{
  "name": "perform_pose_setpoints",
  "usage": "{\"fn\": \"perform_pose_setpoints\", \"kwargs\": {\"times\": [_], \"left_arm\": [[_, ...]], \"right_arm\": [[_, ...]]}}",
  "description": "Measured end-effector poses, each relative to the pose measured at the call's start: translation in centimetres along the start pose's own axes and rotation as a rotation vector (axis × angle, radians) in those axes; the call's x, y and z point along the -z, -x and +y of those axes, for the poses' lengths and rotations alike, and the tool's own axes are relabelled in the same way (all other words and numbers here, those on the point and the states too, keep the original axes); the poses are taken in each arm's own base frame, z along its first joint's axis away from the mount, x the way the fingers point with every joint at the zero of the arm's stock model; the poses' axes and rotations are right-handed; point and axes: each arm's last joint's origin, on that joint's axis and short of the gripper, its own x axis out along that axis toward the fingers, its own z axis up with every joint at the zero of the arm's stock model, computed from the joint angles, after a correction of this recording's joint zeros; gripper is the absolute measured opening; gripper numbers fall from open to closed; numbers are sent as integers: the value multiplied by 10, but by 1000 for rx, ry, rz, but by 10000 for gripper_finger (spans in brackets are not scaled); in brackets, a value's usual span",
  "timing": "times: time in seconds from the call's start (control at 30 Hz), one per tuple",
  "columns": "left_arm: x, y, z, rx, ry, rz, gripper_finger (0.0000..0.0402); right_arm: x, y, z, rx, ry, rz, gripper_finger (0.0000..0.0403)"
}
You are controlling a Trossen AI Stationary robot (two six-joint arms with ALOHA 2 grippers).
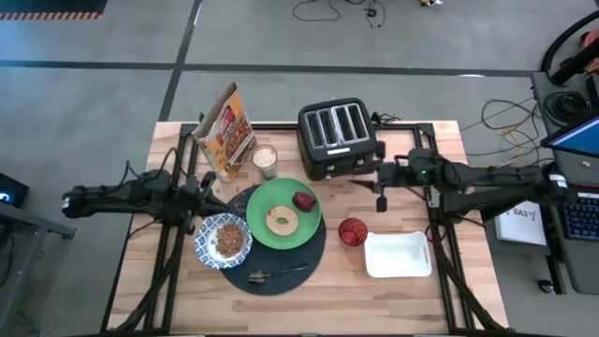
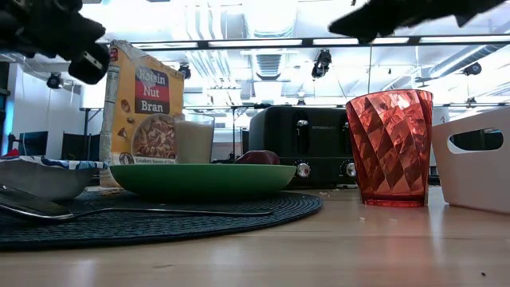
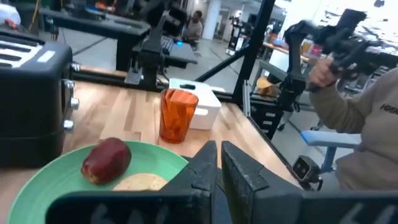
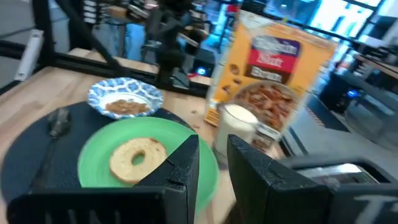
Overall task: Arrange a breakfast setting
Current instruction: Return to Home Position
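Metal spoon point(image 1: 277, 273) lying flat on the round dark placemat point(image 1: 309, 255), on the side of the green plate point(image 1: 265, 198) away from the toaster point(image 1: 337, 139). Its long axis runs across the table, with the bowl end toward the left arm's side and the handle toward the right arm's side. The plate sits on the mat and carries a bagel point(image 1: 282, 221), flat with its hole upward, and a dark red fruit point(image 1: 303, 200) near the rim toward the toaster. A blue-and-white patterned bowl point(image 1: 202, 240), just beside the plate on the left arm's side and overlapping the mat, holds brown cereal. The small red cup point(image 1: 352, 231) stands upright off the mat, between it and a white bin point(image 1: 398, 255). Beyond the plate stand a glass of milk point(image 1: 265, 161) and a cereal box point(image 1: 229, 131) reading "Raisin Nut Bran". The left gripper point(image 3: 219, 163) hovers above the mat's edge by the bowl, fingers almost pressed together, holding nothing. The right gripper point(image 4: 211, 158) hangs beside the toaster above bare table, fingers a little apart, gripping nothing.
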Motion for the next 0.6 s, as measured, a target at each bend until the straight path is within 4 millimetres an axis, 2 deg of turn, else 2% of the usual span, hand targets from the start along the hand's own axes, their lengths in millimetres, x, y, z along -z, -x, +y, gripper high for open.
{"fn": "perform_pose_setpoints", "kwargs": {"times": [0.27,0.43,0.6], "left_arm": [[1,10,-2,9,-161,-61,3],[11,11,0,13,-146,-110,1],[31,0,7,16,-88,-111,0]], "right_arm": [[32,34,-2,89,-44,-13,67],[49,49,2,119,-77,-33,60],[58,67,6,153,-100,-101,58]]}}
